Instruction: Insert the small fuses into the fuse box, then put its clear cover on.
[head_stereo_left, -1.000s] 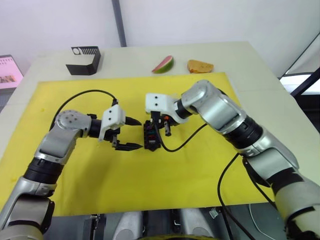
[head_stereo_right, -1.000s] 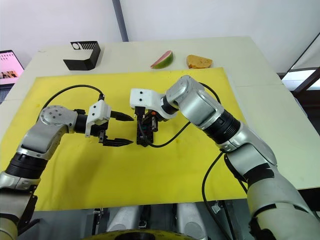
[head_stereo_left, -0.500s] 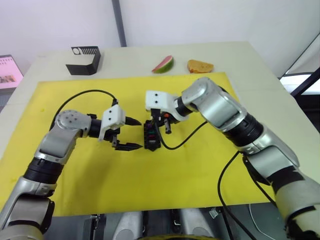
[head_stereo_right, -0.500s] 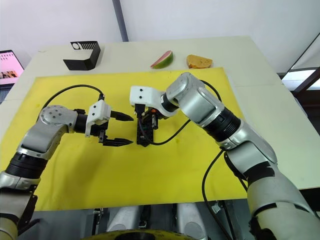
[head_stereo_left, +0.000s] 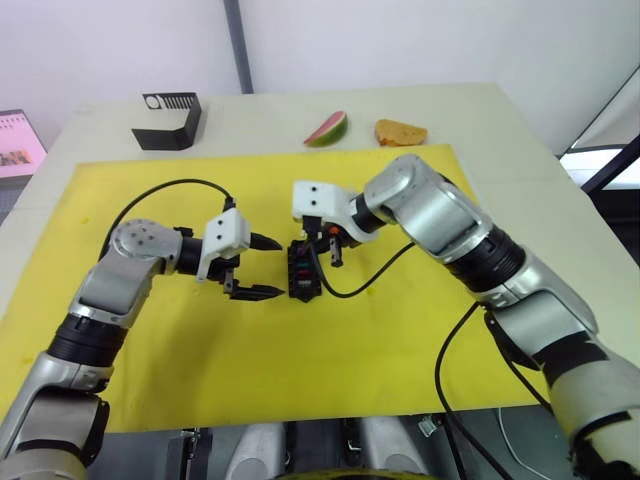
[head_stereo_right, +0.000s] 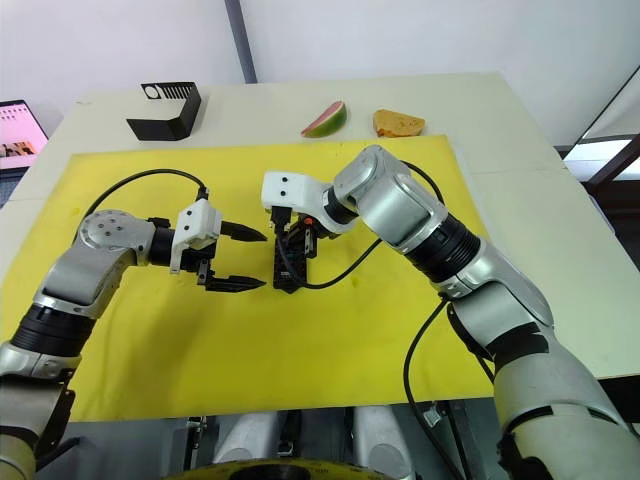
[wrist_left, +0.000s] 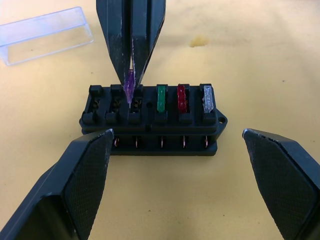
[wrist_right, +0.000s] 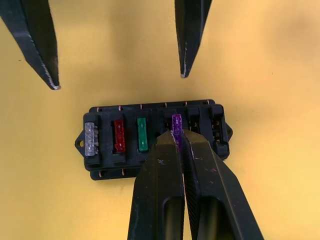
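The right gripper (wrist_left: 131, 75) pinches a purple blade fuse (wrist_left: 129, 86) between its closed black fingers, the fuse's lower end entering the fourth slot of the black fuse box (wrist_left: 151, 120), directly beneath the fingertips. Over the past second the right arm has barely shifted, creeping only slightly, which suggests a slow, careful press rather than a new reach. The fuse looks only partly seated: it stands taller than its neighbours.

Beside the gripper, further along the same row, a green fuse (wrist_left: 161, 98), a red fuse (wrist_left: 182, 98) and a grey-clear fuse (wrist_left: 207, 98) already sit low in their slots. On the gripper's other side two slots look empty, so by this count the loading is a little past half done.

The left gripper (head_stereo_left: 262, 267) has held its place, hovering wide open and holding nothing, its fingers (wrist_left: 75, 185) spread on one side of the box, short of it, without touching it, seemingly ready to steady it if the press tips it.

The clear cover (wrist_left: 42, 34) lies on the yellow mat (head_stereo_left: 300, 370) beyond the right gripper, just behind the box and apart from it, waiting for the last step. The remaining fuses cannot be made out.
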